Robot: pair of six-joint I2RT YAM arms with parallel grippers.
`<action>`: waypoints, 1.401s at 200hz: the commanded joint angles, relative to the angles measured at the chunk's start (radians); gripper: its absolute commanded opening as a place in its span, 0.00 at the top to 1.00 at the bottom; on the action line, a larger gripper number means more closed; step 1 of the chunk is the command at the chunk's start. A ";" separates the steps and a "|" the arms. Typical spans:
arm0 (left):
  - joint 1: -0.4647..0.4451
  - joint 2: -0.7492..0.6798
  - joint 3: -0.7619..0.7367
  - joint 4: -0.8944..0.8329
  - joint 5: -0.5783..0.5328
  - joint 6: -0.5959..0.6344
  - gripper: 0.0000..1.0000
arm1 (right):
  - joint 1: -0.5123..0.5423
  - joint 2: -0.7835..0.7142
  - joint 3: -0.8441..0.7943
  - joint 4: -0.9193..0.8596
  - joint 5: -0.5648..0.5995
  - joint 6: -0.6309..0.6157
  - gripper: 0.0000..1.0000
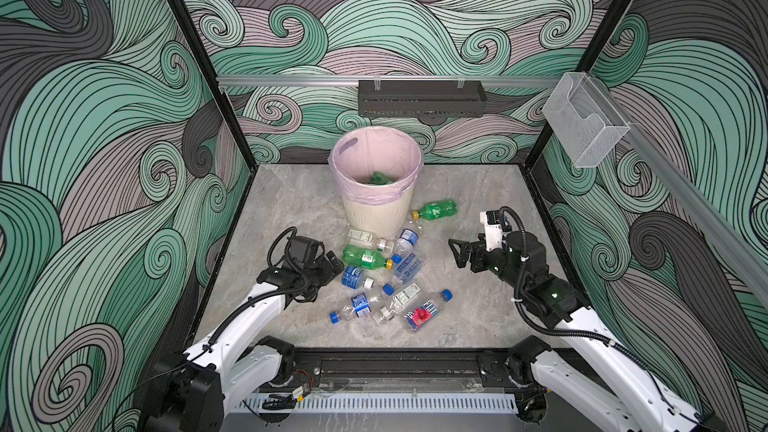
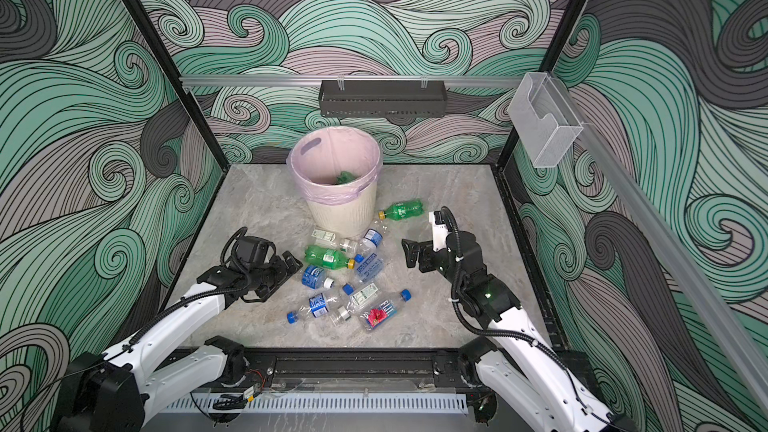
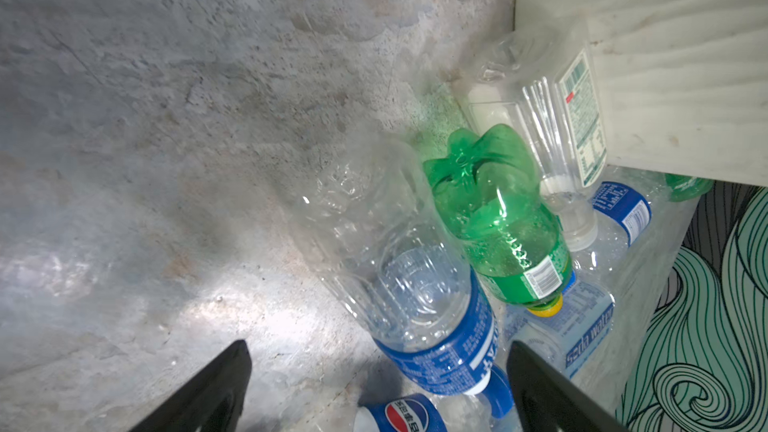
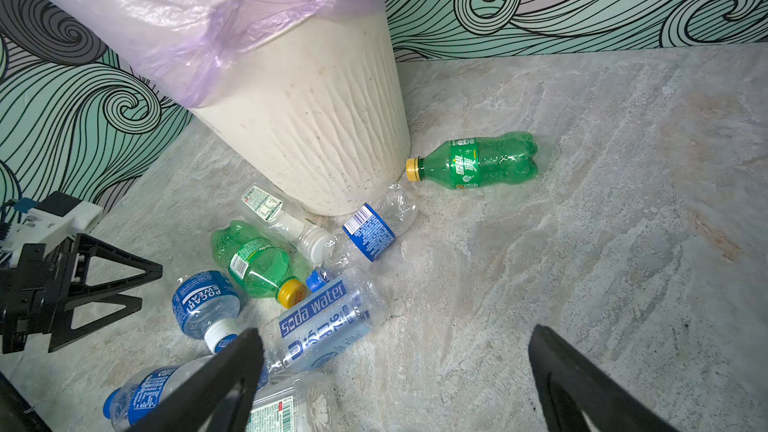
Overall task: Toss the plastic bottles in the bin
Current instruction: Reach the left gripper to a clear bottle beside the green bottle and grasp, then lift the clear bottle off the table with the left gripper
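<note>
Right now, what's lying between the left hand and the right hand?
Between left hand and right hand: a green bottle and a soda water bottle, then bare table, in both top views.

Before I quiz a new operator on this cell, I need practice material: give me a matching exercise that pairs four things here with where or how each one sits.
Things:
1. farthest-back green bottle
2. Fiji bottle
3. bin
4. black tray

States:
A. hangs from the rail
B. stands upright on the table
C. lies with its yellow cap toward the bin's base
D. lies with a red flower on its label

Pairs: 1-C, 2-D, 3-B, 4-A.
</note>
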 commanded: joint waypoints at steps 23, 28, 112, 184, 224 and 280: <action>-0.022 0.090 0.015 0.083 -0.026 -0.056 0.03 | -0.003 -0.002 -0.009 0.008 0.002 0.031 0.00; -0.023 0.103 0.017 0.088 -0.022 -0.059 0.04 | -0.004 -0.001 -0.008 0.008 0.001 0.033 0.00; -0.025 0.255 0.052 0.112 -0.091 -0.082 0.21 | -0.003 -0.028 -0.025 -0.010 0.002 0.039 0.00; -0.003 0.352 0.128 0.068 -0.144 -0.043 0.32 | -0.004 -0.049 -0.026 -0.037 0.017 0.026 0.00; 0.045 0.354 0.141 0.038 -0.156 0.011 0.33 | -0.003 -0.043 -0.029 -0.035 0.017 0.026 0.00; 0.115 0.334 0.172 -0.037 -0.154 0.125 0.50 | -0.004 -0.036 -0.027 -0.034 0.017 0.021 0.00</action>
